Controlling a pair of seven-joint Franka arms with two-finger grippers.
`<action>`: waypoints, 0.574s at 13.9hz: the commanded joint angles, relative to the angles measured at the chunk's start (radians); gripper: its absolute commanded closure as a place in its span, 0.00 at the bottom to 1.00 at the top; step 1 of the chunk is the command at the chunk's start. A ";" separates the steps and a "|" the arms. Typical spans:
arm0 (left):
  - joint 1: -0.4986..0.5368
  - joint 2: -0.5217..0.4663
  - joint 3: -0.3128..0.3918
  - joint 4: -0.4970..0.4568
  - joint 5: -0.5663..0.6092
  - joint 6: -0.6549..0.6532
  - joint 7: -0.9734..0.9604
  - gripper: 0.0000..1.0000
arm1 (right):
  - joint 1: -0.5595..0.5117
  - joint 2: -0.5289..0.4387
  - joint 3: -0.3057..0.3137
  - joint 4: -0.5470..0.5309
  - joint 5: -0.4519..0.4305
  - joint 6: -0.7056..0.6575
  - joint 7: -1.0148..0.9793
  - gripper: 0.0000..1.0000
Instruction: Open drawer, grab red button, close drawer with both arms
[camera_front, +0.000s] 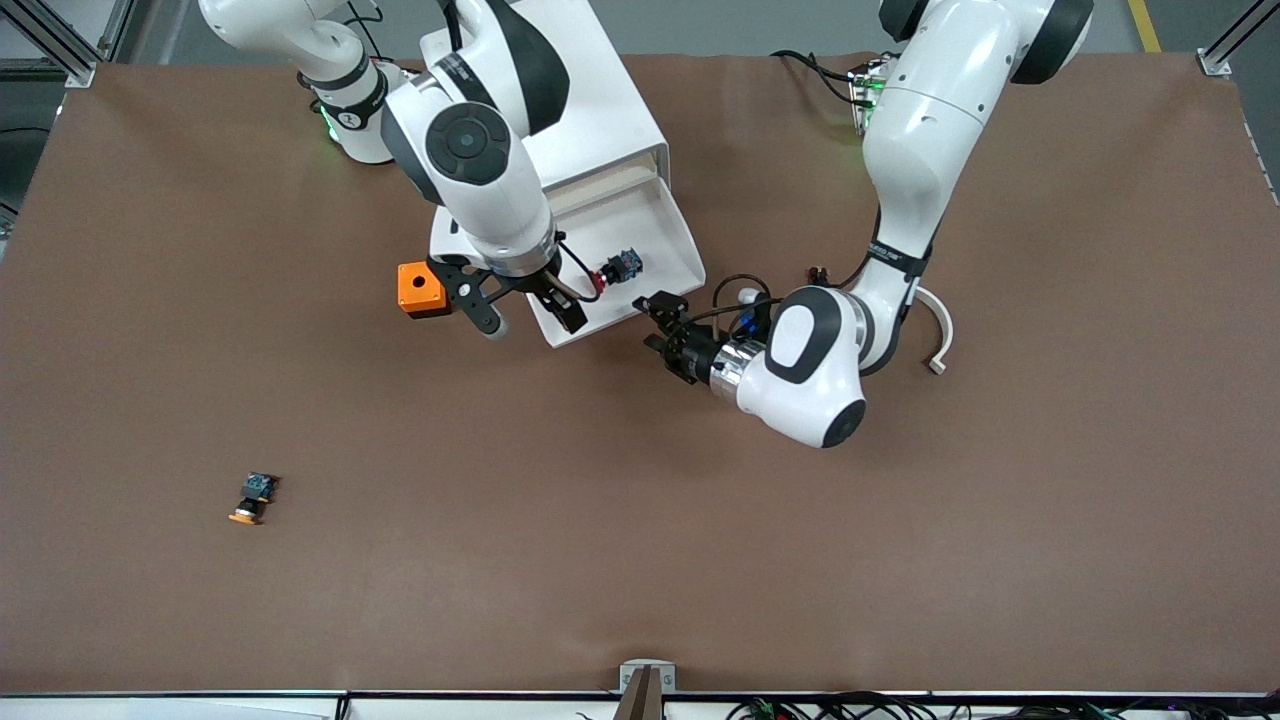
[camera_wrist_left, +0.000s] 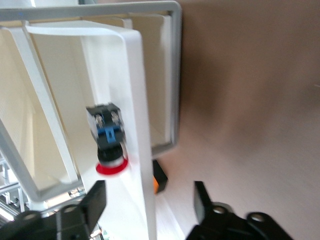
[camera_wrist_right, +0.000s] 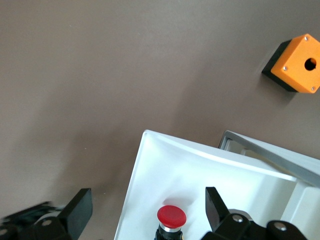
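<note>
Button: lies in my open drawer, red cap toward the orange box.
My right end effector: over the drawer front, fingers spread wide, empty.
My left end effector: at the drawer's front corner, wide, empty.
Orange box: on the surface beside the drawer.

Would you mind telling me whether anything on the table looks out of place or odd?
One thing: an orange-capped button lies tipped on its side on the bare table, alone and nearer the front camera than everything else. The red button rests in the open drawer, with both grippers open beside it.
</note>
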 joint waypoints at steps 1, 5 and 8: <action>0.009 -0.003 0.070 0.039 0.026 -0.010 0.020 0.01 | 0.037 0.007 -0.014 -0.005 0.003 0.008 0.053 0.00; 0.006 -0.032 0.149 0.073 0.147 -0.010 0.029 0.02 | 0.091 0.007 -0.014 -0.037 -0.008 0.044 0.122 0.00; 0.016 -0.081 0.169 0.073 0.302 -0.015 0.047 0.02 | 0.117 0.011 -0.016 -0.058 -0.009 0.087 0.150 0.00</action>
